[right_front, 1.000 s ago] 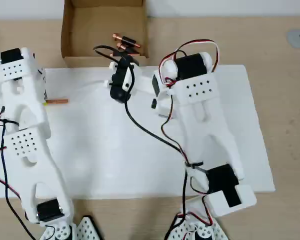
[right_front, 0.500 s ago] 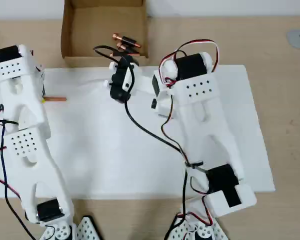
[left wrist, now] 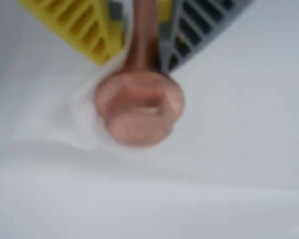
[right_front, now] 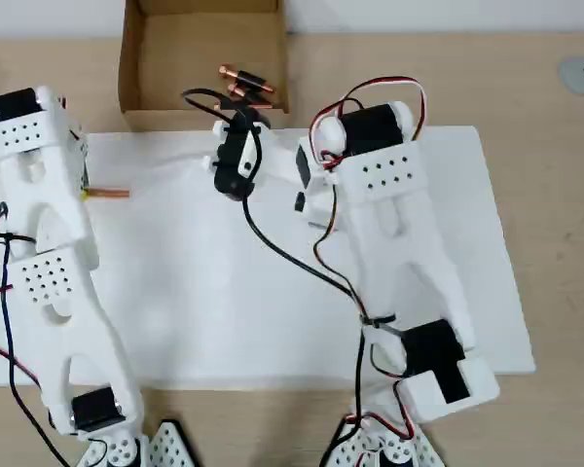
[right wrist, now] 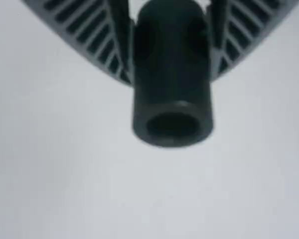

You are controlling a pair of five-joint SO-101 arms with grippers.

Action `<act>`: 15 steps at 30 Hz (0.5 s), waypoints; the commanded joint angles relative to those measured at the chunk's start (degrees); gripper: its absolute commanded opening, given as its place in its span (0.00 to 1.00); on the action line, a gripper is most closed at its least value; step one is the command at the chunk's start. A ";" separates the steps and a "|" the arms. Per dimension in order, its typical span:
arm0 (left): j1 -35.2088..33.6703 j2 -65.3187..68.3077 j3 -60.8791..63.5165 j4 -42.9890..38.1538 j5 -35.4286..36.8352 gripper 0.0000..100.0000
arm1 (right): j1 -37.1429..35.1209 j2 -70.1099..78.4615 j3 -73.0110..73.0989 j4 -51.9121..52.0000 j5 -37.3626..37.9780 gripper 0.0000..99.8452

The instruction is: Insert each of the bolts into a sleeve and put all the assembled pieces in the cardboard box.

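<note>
From above, you see both arms over a white board (right_front: 273,321) on the desk (right_front: 545,195). The left arm (right_front: 39,195) stands at the board's left edge. A copper bolt (right_front: 110,194) sticks out sideways from beneath its wrist, pointing toward the middle of the board. The right arm (right_front: 389,224) stretches across the board toward the box (right_front: 185,53), its black camera housing near the board's far edge. The box sits open on the desk just beyond the board. A few copper-and-black pieces (right_front: 243,84) lie in its corner nearest the right arm.

At the left wrist, you see the left tool (left wrist: 142,45) closed tight on the bolt's shank. A yellow ribbed finger (left wrist: 74,25) presses one side and a grey ribbed finger (left wrist: 204,25) the other. The bolt's rounded head juts out past the fingertips, close over the white board. You cannot tell whether the head touches it.

At the right wrist, you see the right tool (right wrist: 172,74) clamped around a dark sleeve (right wrist: 172,99). Grey ribbed fingers flank the sleeve on both sides. Its open end projects past the fingertips and faces the camera, with the hollow bore plainly visible. The sleeve hangs over the white board.
</note>
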 commanded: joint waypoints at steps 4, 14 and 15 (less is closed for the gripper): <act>0.09 -2.42 -0.44 0.79 -0.88 0.10 | -0.40 -0.92 1.80 0.88 -0.26 0.01; -0.44 -2.07 -0.35 0.79 -1.76 0.10 | -0.40 -1.01 1.89 0.88 -0.09 0.01; -0.44 -2.07 -0.35 0.79 -1.76 0.10 | -0.40 -1.01 1.89 0.88 -0.09 0.01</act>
